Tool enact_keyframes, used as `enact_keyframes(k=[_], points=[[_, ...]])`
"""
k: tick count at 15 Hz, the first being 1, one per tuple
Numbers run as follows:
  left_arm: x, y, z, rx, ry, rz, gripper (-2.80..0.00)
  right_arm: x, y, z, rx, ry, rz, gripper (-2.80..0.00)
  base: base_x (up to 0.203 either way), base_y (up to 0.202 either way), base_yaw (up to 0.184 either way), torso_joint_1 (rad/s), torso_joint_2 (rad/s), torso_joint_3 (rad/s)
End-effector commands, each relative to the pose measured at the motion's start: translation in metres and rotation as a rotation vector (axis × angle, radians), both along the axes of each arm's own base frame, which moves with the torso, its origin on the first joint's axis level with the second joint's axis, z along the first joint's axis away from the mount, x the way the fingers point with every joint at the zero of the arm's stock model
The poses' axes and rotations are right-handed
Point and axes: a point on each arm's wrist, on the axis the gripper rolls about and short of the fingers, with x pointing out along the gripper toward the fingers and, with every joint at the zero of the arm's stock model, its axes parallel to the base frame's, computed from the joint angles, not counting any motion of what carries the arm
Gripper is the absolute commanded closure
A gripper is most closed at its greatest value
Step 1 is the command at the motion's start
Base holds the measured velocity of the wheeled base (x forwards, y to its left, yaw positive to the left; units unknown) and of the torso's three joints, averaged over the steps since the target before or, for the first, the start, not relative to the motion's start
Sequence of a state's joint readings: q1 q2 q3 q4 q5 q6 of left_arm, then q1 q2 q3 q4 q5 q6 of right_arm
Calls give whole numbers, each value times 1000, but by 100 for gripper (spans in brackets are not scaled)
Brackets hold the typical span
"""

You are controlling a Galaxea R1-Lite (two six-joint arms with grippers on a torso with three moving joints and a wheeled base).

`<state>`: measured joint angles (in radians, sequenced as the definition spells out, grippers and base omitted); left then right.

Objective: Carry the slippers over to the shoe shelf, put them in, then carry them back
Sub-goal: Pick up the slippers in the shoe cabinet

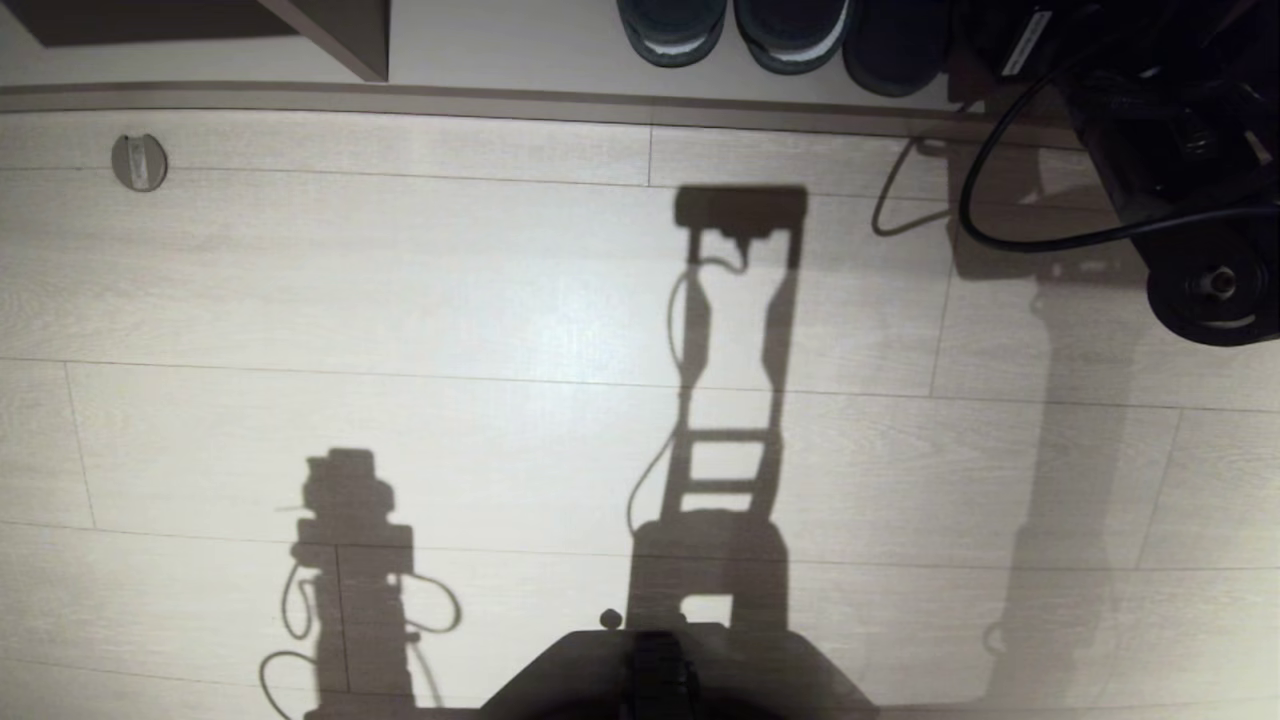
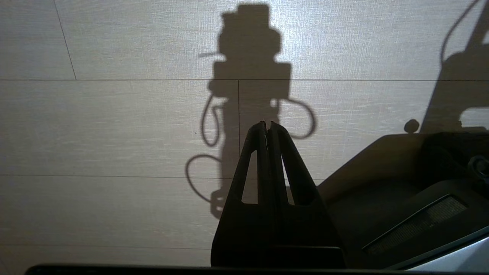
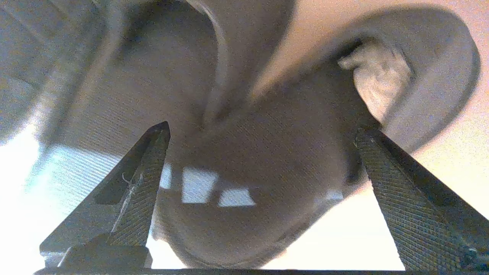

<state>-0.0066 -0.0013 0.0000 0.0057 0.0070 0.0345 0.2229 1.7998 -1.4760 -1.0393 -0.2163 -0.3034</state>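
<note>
A grey-blue slipper (image 3: 248, 198) fills the right wrist view, its rounded toe lying between the two fingers of my right gripper (image 3: 261, 128), which stands wide open around it. A second slipper (image 3: 160, 68) lies close beside it. In the head view one dark slipper toe (image 1: 895, 45) shows on the pale floor of the shoe shelf (image 1: 500, 50), next to two black slides. My right arm (image 1: 1150, 150) reaches in there at the far right, its gripper hidden in the dark. My left gripper (image 2: 267, 123) hangs shut and empty over the floor.
Two black slides with pale soles (image 1: 670, 30) (image 1: 795, 35) stand in the shelf just left of the slipper. A raised sill (image 1: 400, 100) runs along the shelf front. A round fitting (image 1: 139, 162) sits in the plank floor at left. Cables (image 1: 1000, 230) loop off the right arm.
</note>
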Motion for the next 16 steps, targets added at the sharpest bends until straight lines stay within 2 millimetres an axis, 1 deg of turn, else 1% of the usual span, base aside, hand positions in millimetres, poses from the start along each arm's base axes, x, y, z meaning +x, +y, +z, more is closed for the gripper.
enact_keyframes(k=[1, 3, 4, 6, 7, 9, 11, 14, 16], points=[[0, 0, 0, -1, 2, 0, 0, -2, -2, 2, 2, -8, -7, -280, 0, 0, 0, 0, 0, 0], [0, 0, 0, -1, 3, 1, 0, -2, -5, 2, 0, -8, -20, -280, 0, 0, 0, 0, 0, 0], [0, 0, 0, -1, 3, 0, 0, -3, -16, 3, -4, -10, -55, -280, 0, 0, 0, 0, 0, 0], [0, 0, 0, 1, 3, 1, 0, -5, -20, 1, -10, 0, -67, -280, 0, 0, 0, 0, 0, 0], [0, 0, 0, 2, 3, 0, 0, -7, -24, -5, -16, 27, -78, -280, 0, 0, 0, 0, 0, 0], [0, 0, 0, 4, 3, 0, 0, -7, -34, -10, -20, 42, -103, -280, 0, 0, 0, 0, 0, 0], [0, 0, 0, 5, 3, 0, 0, -10, -44, -7, -18, 36, -137, -280, 0, 0, 0, 0, 0, 0], [0, 0, 0, 6, 3, 1, 0, -17, -52, -3, -20, 27, -159, -280, 0, 0, 0, 0, 0, 0], [0, 0, 0, 7, 3, 1, 0, -19, -53, -5, -22, 38, -158, -280, 0, 0, 0, 0, 0, 0]])
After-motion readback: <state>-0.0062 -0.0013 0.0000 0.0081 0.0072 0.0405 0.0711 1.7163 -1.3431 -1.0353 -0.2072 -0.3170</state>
